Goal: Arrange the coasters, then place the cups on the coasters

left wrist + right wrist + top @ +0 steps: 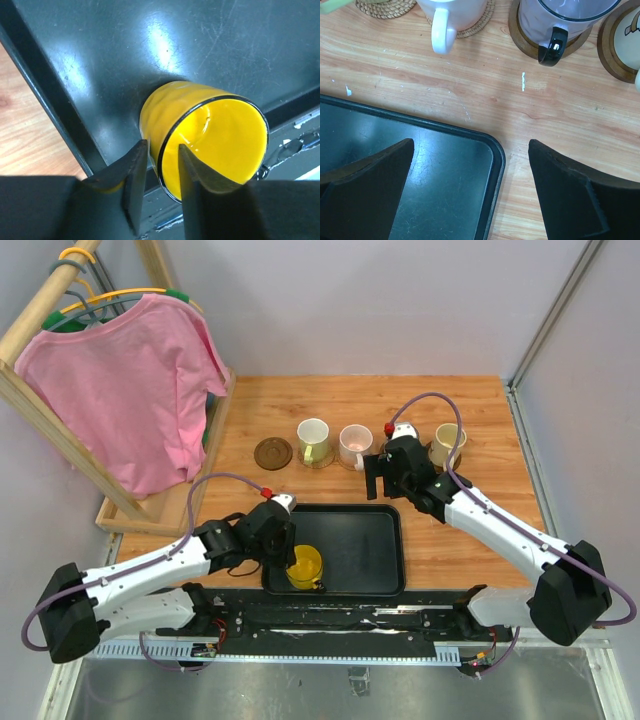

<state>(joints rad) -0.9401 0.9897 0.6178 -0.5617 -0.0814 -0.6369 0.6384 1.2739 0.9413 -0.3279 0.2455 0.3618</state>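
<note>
A yellow cup (305,566) (210,130) stands in the near left corner of the black tray (385,525). My left gripper (291,543) (161,146) is open but narrow, with one finger inside the cup's rim, the other outside, and a slight gap showing. My right gripper (372,476) (471,144) hangs open and empty over the tray's far right corner (497,150). Beyond it a white cup (313,441), a pink cup (355,445) (452,15), a greyish cup (565,17) and a cream cup (447,443) each sit on coasters. One dark coaster (272,452) lies bare at the row's left end.
A wooden clothes rack (160,508) with a pink shirt (130,390) on a hanger fills the far left. Grey walls close the table at the back and right. A metal rail (350,620) runs along the near edge in front of the tray.
</note>
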